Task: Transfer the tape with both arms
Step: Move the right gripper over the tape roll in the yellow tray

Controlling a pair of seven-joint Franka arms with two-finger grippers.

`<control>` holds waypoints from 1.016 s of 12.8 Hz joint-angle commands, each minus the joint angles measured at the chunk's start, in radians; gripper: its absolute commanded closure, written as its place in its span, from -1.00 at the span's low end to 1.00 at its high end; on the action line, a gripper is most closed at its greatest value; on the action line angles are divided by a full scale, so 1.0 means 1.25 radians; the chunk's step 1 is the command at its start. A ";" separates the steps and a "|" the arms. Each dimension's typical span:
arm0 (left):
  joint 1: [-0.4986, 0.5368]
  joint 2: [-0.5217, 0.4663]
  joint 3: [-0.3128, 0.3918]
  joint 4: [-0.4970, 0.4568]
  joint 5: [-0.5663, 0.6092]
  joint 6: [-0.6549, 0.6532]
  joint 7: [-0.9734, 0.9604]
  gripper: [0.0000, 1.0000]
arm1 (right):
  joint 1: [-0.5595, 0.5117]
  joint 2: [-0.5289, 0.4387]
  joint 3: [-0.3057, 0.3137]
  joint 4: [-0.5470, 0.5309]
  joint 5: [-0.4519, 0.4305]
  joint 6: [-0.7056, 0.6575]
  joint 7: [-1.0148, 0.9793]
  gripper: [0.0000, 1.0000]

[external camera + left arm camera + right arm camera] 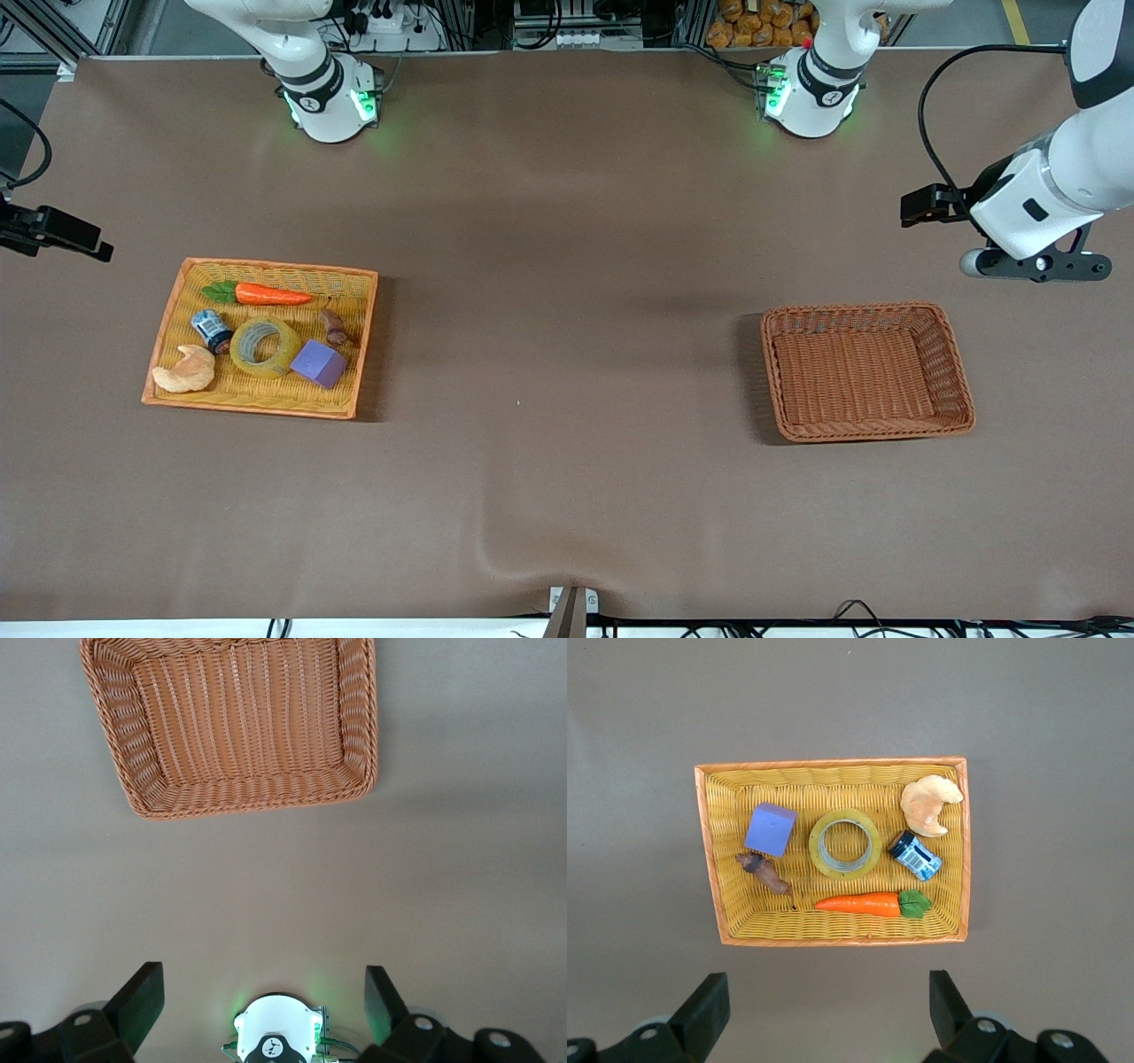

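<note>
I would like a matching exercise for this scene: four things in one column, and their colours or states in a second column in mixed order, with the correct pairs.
Things:
1. tape
2. cube
3. carrot
4. brown basket

Descriptions:
A. orange with green leaves
B. holds nothing
C. yellow ring lying flat in the yellow tray
D. purple, beside the tape

Pairs: 1-C, 2-D, 3-A, 4-B
</note>
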 commanded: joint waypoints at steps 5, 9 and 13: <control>-0.008 0.109 0.000 0.022 0.004 -0.003 -0.008 -1.00 | 0.040 0.012 -0.001 -0.183 0.014 0.178 -0.014 -1.00; -0.009 0.119 0.001 0.032 0.004 -0.003 0.000 -1.00 | 0.043 0.050 -0.002 -0.365 0.003 0.418 -0.160 -1.00; -0.009 0.117 0.000 0.032 0.003 -0.003 0.000 -1.00 | 0.053 0.072 0.001 -0.507 0.004 0.566 -0.213 -1.00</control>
